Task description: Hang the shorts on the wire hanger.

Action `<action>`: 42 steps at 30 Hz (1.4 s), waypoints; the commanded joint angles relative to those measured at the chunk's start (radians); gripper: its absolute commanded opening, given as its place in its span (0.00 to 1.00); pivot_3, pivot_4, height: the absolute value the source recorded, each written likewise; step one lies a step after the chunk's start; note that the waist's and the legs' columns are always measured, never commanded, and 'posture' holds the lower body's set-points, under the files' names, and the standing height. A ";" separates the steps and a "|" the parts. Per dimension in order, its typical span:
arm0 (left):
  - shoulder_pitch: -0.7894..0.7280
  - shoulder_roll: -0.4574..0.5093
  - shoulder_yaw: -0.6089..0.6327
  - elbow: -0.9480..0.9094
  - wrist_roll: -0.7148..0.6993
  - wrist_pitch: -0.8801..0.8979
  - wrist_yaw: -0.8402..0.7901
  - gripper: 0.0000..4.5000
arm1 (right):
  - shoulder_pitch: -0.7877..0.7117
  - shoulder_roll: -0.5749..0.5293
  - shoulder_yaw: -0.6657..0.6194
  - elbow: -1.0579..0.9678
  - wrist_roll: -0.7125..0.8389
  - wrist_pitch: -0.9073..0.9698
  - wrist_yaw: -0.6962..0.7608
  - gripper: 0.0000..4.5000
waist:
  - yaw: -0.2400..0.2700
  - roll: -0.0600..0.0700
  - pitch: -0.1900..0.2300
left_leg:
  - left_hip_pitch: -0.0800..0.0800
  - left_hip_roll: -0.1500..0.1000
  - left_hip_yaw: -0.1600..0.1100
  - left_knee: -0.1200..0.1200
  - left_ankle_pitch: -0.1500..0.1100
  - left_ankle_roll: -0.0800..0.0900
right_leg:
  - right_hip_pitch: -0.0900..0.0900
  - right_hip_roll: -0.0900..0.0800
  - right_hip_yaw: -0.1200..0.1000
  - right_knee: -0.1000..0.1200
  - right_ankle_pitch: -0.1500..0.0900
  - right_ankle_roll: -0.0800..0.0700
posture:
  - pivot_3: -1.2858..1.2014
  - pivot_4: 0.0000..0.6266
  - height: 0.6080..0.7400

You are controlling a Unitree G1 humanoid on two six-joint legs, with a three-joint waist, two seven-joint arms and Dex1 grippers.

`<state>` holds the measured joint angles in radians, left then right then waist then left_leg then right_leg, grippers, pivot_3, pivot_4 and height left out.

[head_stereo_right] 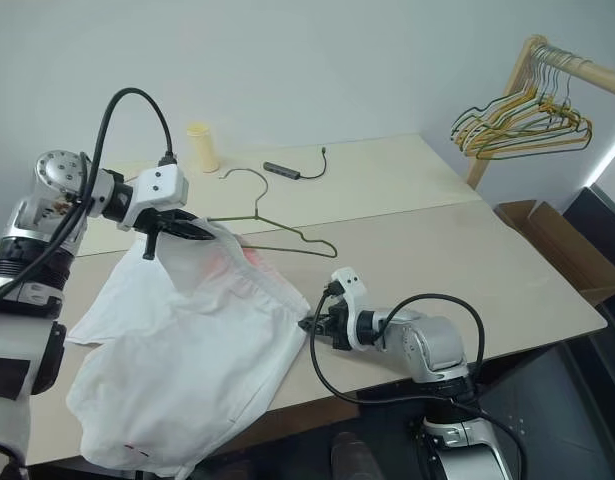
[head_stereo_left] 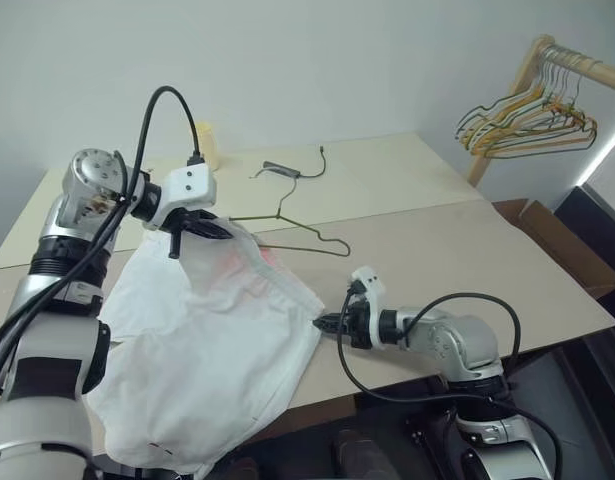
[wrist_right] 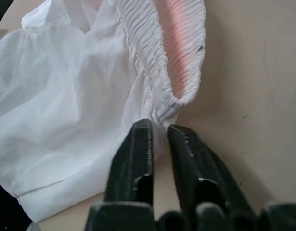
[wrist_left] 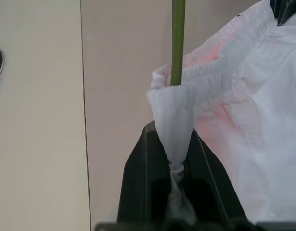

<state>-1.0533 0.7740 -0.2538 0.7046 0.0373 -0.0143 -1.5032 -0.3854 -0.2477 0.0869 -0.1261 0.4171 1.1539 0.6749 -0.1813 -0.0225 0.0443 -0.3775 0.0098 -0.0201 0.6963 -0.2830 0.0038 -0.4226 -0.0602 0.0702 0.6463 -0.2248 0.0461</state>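
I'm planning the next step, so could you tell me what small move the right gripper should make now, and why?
Probably draw the waistband corner a little away from the left gripper. The right gripper looks shut on the shorts at the gathered waistband, while the left pinches the other corner beside the wire hanger. Spreading the opening should let the hanger enter.

White shorts [head_stereo_left: 217, 340] draped over the table edge, waistband raised; thin grey-green wire hanger [head_stereo_left: 287, 222] lying just behind, one arm entering the waistband.
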 commanded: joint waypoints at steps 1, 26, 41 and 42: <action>-0.037 0.019 0.036 -0.013 -0.013 0.005 -0.004 0.00 | -0.027 -0.001 0.000 -0.012 0.022 -0.045 0.000 0.01 | 0.000 0.000 0.000 | 0.000 0.000 0.000 0.000 0.000 0.000 | 0.000 0.000 0.000 0.000 0.000 0.000 | 0.47 0.00 1.00; 0.032 0.153 0.040 -0.054 -0.169 -0.034 -0.091 0.00 | -0.167 -0.335 -0.028 0.236 -0.113 -0.447 0.091 0.01 | 0.002 0.000 0.000 | 0.002 -0.001 0.000 0.000 0.000 0.000 | 0.001 0.000 0.000 -0.003 0.000 0.000 | 0.47 0.00 1.00; 0.006 0.101 0.016 0.047 -0.022 -0.114 -0.031 0.00 | -0.183 -0.359 -0.051 0.148 -0.098 -0.418 0.066 0.01 | 0.002 0.000 0.000 | 0.002 -0.001 0.000 0.000 0.000 0.000 | 0.001 0.000 0.001 -0.003 0.000 0.000 | 0.47 0.00 1.00; 0.007 0.099 0.015 0.051 -0.014 -0.120 -0.022 0.00 | -0.183 -0.362 -0.047 0.141 -0.101 -0.422 0.066 0.01 | 0.002 0.000 0.000 | 0.001 -0.001 0.000 0.000 0.000 0.000 | 0.001 0.000 0.001 -0.003 0.000 0.000 | 0.46 0.00 1.00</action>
<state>-1.0110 0.8500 -0.2536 0.7420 -0.0010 -0.1217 -1.5419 -0.5430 -0.5711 0.0989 0.0333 0.3319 0.7275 0.7627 -0.1793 -0.0226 0.0443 -0.3761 0.0091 -0.0200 0.6965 -0.2830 0.0038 -0.4217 -0.0605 0.0708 0.6435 -0.2249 0.0462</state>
